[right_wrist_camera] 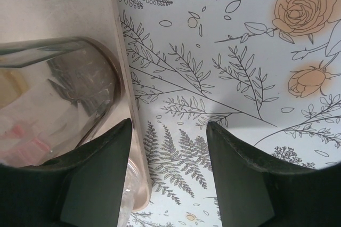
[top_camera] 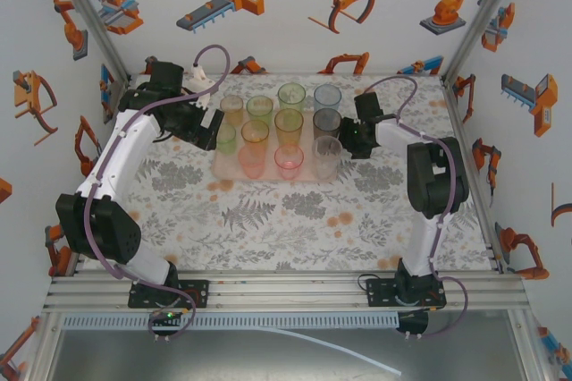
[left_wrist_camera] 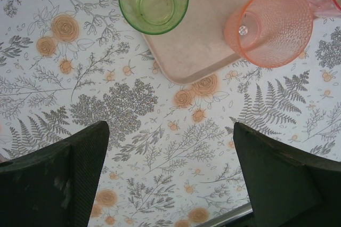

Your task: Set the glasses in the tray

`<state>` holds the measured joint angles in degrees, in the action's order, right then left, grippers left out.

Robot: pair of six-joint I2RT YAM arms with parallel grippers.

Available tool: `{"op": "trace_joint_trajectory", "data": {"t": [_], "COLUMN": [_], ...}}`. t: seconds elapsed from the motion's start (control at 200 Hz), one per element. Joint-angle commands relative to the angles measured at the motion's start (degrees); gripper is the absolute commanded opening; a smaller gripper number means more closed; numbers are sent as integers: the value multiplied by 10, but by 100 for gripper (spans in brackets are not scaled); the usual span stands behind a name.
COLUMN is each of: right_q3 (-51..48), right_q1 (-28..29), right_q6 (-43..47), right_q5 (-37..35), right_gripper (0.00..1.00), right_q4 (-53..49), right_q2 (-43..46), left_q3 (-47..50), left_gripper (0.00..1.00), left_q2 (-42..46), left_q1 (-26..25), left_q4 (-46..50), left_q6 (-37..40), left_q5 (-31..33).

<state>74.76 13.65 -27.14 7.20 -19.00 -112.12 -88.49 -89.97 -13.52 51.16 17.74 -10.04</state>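
On the tray point(left_wrist_camera: 197, 46), at the far middle of the table point(right_wrist_camera: 240, 78): glasses point(top_camera: 289, 126), about eleven, all upright, set in rough rows. None is seen off the tray. The tray's long axis is laid left to right, so one short end is turned to each arm.

At the left end: green glass point(left_wrist_camera: 153, 0) and pink glass point(left_wrist_camera: 274, 27), the latter stood close to the near corner. The left claw point(left_wrist_camera: 170, 176) is held over bare table just beside that corner, jaws spread wide, nothing between them. The glasses lie to its right, across the tray.

At the right end: grey glass point(right_wrist_camera: 58, 94), stood just inside the rim. The right claw point(right_wrist_camera: 168, 168) is held just outside that rim, jaws about half apart, empty. The grey glass is found beside one finger, on the tray side, not between the two.

The right arm is judged the nearer. The task is judged not yet done; the right claw is about to be closed at the grey glass.
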Motion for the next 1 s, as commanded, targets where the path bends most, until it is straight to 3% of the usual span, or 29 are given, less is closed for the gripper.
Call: {"op": "trace_joint_trajectory", "data": {"t": [0.0, 0.996], "right_q3": [-2, 23], "right_q1": [3, 14], "right_q6": [6, 27], "right_q5": [-2, -45], "right_gripper": [55, 57], "right_q4": [-22, -71], "right_q2": [-35, -63], "left_q3": [4, 8], "left_gripper": [90, 90], "left_q2": [-2, -5], "left_q1": [1, 1], "left_q4": [-3, -4], "left_q6": [-1, -2], "left_q5": [2, 1]}}
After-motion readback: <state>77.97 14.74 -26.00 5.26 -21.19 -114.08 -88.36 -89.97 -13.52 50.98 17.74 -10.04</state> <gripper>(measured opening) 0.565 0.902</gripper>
